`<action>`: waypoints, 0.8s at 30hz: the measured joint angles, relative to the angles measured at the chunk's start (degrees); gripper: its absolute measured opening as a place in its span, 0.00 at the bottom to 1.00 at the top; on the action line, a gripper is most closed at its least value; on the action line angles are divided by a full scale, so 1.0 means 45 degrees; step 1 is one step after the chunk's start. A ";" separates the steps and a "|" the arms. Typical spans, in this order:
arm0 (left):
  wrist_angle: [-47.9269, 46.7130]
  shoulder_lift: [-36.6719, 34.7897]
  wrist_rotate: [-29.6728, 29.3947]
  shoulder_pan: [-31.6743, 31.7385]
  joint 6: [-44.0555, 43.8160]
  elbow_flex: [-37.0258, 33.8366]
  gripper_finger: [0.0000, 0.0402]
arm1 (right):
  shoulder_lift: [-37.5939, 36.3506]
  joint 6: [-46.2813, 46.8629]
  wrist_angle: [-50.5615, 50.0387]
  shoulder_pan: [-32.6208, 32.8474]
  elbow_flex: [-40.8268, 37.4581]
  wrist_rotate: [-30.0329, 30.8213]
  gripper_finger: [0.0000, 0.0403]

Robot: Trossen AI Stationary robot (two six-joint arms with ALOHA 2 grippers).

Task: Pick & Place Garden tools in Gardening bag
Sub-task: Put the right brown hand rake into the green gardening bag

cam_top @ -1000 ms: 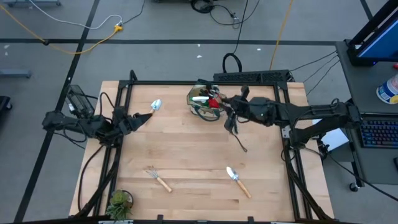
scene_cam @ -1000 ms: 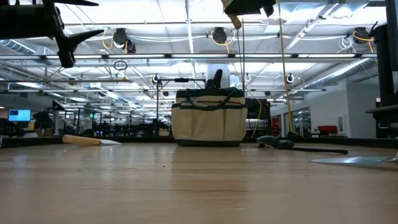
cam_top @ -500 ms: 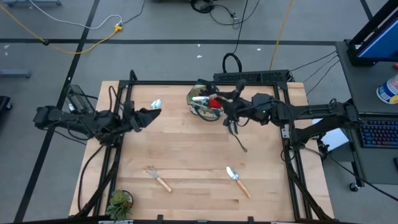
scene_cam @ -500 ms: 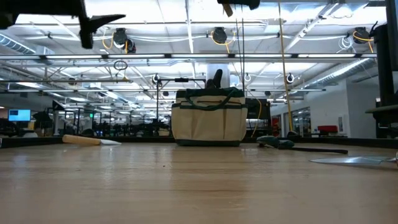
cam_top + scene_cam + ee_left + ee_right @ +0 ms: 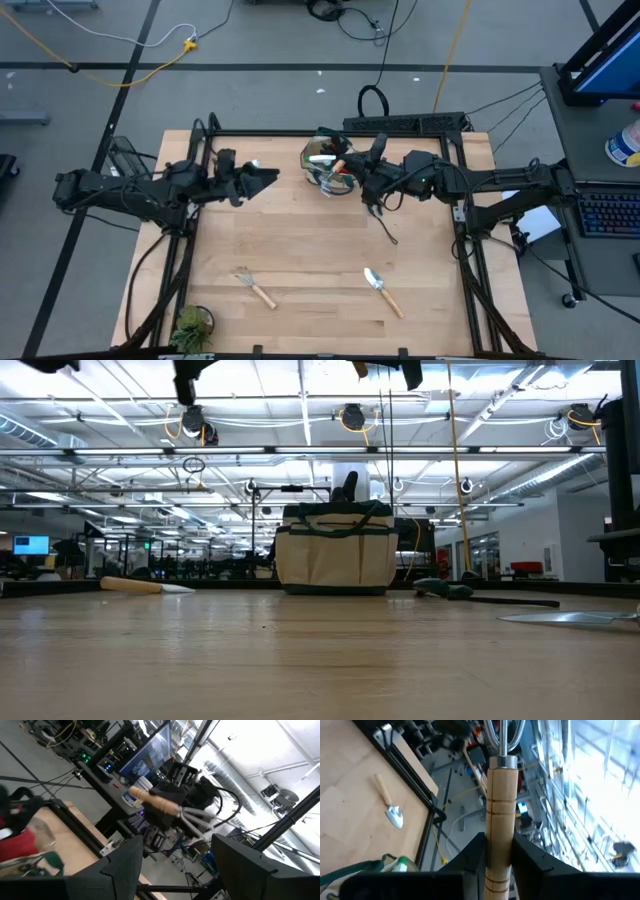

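The tan gardening bag [image 5: 328, 168] with dark green trim stands upright at the table's far middle and also shows in the low view [image 5: 336, 550]. My right gripper [image 5: 360, 172] is just right of the bag, high above the table, shut on a wooden-handled fork [image 5: 165, 805]. My left gripper [image 5: 268, 179] is open and empty, high above the table left of the bag. A silver trowel [image 5: 390, 806] lies flat on the table beneath it. My right gripper pinches the fork's wooden handle [image 5: 498, 820] between its two fingers [image 5: 476, 854]. The handle reaches out past the fingers, with the metal shaft and tines [image 5: 197, 820] at its far end. The fork is lifted clear of the table, beside the bag's right rim.
A small fork [image 5: 254, 287] and a trowel [image 5: 382, 290] lie near the table's near edge. A dark long tool [image 5: 385, 228] lies right of centre. A potted plant [image 5: 191, 324] stands at the near left corner. A black frame [image 5: 300, 134] borders the table.
My left gripper has gone up and toward the table's right, closer to the bag, and now hangs over the far trowel. My right gripper has gone up and a little toward the bag with the fork.
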 joint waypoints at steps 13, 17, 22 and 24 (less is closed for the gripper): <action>-0.1350 0.3713 0.2785 0.1818 -0.0459 0.3749 0.60 | 0.0000 -0.2773 -0.0726 0.0000 0.0000 -0.0222 0.14; -0.1770 0.4671 0.3981 0.2318 -0.0619 0.4794 0.60 | 0.0000 -0.3472 -0.1075 0.0000 0.0000 -0.0180 0.14; -0.2505 0.5622 0.5116 0.2735 -0.0720 0.5720 0.60 | 0.0000 -0.4297 -0.1399 -0.0002 0.0000 -0.0164 0.14; -0.2932 0.5927 0.5425 0.2846 -0.0730 0.5986 0.60 | 0.0000 -0.4463 -0.1538 -0.0005 0.0000 -0.0159 0.14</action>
